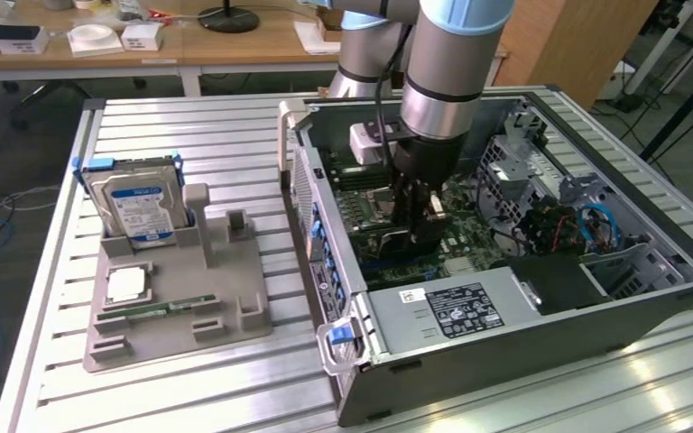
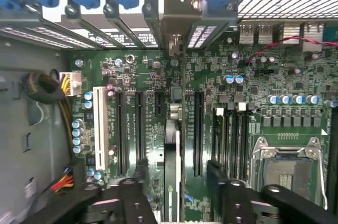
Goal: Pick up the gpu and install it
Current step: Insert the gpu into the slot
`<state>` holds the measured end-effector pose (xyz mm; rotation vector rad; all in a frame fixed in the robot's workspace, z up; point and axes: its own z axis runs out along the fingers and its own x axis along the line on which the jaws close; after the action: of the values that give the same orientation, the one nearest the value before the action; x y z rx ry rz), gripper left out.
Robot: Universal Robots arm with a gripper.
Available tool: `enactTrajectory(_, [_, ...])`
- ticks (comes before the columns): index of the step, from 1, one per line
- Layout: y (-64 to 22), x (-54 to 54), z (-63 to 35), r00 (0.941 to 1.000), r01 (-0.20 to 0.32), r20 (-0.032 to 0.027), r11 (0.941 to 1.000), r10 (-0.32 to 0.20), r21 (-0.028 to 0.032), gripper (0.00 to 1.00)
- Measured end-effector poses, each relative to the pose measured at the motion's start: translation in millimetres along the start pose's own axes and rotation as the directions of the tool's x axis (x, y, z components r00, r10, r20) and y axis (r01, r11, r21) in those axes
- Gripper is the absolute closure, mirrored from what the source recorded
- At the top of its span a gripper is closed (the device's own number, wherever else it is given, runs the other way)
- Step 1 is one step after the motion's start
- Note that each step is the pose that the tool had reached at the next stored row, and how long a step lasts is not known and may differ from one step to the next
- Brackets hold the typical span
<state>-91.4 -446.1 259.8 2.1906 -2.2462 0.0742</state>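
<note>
Item: gpu [image 2: 171, 176]. Seen edge-on from the wrist camera, standing upright in a slot on the motherboard [image 2: 211, 92], its metal bracket [image 2: 177, 15] reaching up into the rear slot openings of the case. The card looks seated, or very nearly so; upright in the slot is how it must sit to plug in.

Item: gripper [image 2: 174, 174]. Two dark fingers [image 2: 141, 171] stand either side of the card's edge with a gap showing, so the jaws are spread and not pinching it. In the exterior view the gripper [image 1: 417, 225] reaches straight down into the open computer case [image 1: 635, 298], which lies on its side so the board faces up.

Item: empty processor socket [image 2: 288, 168], beside the memory slots.

Item: grey parts tray [image 1: 238, 298] on the table [image 1: 142, 126], to the exterior view's left of the case. It holds a hard drive [image 1: 142, 212] with a blue-and-white label, text unreadable, a processor chip [image 1: 126, 285] and a narrow green memory stick [image 1: 154, 309].

Item: power supply [image 1: 455, 307], black label, writing illegible.
</note>
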Motion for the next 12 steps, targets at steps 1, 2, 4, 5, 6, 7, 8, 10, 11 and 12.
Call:
enactTrajectory(1, [-0.1, 0.1, -3.1, 1.0000, 0.000, 0.0000, 1.0000, 0.000, 0.0000, 0.43])
enactTrajectory(2, [-0.2, 0.2, -6.6, 1.0000, 0.000, 0.0000, 1.0000, 0.000, 0.0000, 0.43])
enactTrajectory(4, [-0.5, 0.5, -15.4, 1.0000, 0.000, -0.0001, 1.0000, 0.000, -0.0001, 0.43])
enactTrajectory(5, [-0.6, 0.6, -18.8, 1.0000, 0.000, -0.0001, 1.0000, 0.000, 0.0000, 0.44])
enactTrajectory(6, [-0.6, 0.6, -19.1, 1.0000, 0.000, 0.0001, 1.0000, 0.000, 0.0001, 0.51])
enactTrajectory(7, [-0.6, 0.7, -19.1, 1.0000, 0.000, 0.0000, 1.0000, 0.000, 0.0000, 0.57])
enactTrajectory(8, [-0.6, 0.7, -19.1, 1.0000, 0.000, 0.0001, 1.0000, 0.000, 0.0000, 0.57])
enactTrajectory(10, [-0.6, 0.7, -19.1, 1.0000, 0.000, 0.0000, 1.0000, 0.000, 0.0000, 0.68])
enactTrajectory(11, [-0.6, 0.7, -19.1, 1.0000, 0.000, 0.0000, 1.0000, 0.000, 0.0000, 0.75])
enactTrajectory(12, [-0.6, 0.7, -19.1, 1.0000, 0.000, 0.0000, 1.0000, 0.000, 0.0000, 0.75])
